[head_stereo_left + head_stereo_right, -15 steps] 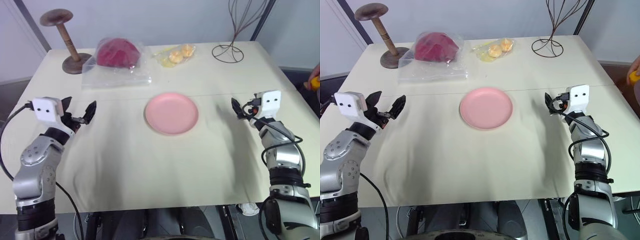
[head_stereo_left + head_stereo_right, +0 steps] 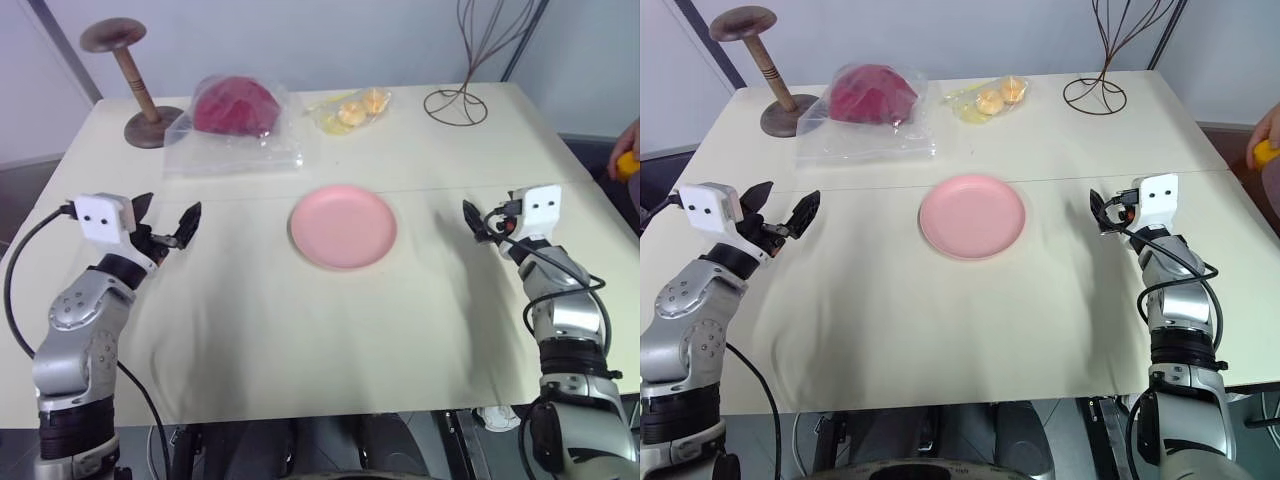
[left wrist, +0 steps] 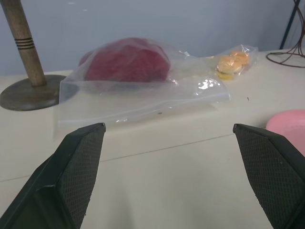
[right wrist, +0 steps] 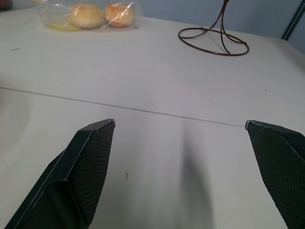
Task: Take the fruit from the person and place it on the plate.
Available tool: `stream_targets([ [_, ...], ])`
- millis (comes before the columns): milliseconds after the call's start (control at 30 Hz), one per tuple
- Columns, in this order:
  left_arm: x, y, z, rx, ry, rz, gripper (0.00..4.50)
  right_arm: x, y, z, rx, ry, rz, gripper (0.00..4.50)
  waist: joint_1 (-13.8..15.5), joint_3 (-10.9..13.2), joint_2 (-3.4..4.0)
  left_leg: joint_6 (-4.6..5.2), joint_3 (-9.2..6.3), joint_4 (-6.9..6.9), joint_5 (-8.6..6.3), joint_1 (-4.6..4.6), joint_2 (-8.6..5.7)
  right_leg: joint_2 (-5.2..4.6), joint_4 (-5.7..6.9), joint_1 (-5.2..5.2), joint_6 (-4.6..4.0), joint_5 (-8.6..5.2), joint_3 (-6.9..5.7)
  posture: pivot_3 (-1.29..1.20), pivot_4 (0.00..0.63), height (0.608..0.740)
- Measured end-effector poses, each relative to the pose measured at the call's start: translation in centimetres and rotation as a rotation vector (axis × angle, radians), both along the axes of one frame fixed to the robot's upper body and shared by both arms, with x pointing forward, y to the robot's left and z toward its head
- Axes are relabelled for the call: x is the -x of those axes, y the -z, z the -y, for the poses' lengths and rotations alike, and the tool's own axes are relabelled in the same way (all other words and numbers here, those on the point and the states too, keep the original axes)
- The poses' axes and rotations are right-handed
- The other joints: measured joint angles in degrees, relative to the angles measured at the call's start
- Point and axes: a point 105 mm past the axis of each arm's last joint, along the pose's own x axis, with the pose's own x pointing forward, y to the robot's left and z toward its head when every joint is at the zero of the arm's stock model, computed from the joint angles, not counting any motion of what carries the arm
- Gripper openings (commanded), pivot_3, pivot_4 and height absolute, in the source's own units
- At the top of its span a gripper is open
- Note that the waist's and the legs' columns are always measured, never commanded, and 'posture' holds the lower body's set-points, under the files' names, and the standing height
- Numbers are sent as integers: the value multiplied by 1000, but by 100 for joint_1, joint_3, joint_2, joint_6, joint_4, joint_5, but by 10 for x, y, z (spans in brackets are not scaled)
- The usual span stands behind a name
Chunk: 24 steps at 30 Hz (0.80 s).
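Fruit [image 2: 1264,153] in person's hand [image 2: 1260,135]; left tool [image 2: 165,226], right tool [image 4: 178,176] wide apart, empty.

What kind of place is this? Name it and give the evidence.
Probably a lab or test room staged for robot trials: a pale-topped table against bare walls, holding props such as a wooden stand, a wire stand and bagged food.

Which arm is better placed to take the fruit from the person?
Right. The fruit in the person's hand is at the table's right edge, nearer the open right gripper; the left gripper is across the table.
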Motion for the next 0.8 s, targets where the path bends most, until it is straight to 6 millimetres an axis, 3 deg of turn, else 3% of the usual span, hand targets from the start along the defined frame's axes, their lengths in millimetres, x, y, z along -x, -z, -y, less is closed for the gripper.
stream_targets([
  [800, -2, 0, -1, 0, -1, 2, 4500, 0, 4, 3, 0, 7, 4, 4473, 0, 0, 0, 0, 0, 1, 0, 0, 0, 0, 0, 1, 0, 0, 0, 0, 150, 740],
])
